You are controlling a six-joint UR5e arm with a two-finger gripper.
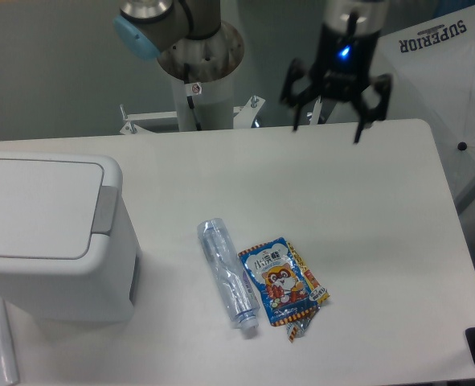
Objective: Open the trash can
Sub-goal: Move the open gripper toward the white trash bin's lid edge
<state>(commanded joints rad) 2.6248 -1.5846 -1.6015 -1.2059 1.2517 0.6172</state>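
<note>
The gripper (327, 129) is hanging over the far edge of the white table (366, 209), right of centre, with its black fingers (359, 127) pointing down and spread wide, nothing between them. A blue light is glowing on its body just above the fingers. The trash can (48, 237) is sitting at the left side of the table, well apart from the gripper, its flat white lid lying closed and the grey push-button bar (104, 211) running along the lid's right edge. Near the middle of the table a clear plastic bottle (228, 272) is lying on its side, and just beside it on the right, touching or almost touching, a blue snack wrapper (281, 281) with a cartoon animal is lying flat. The arm's base column (198, 80) is standing beyond the far edge.
</note>
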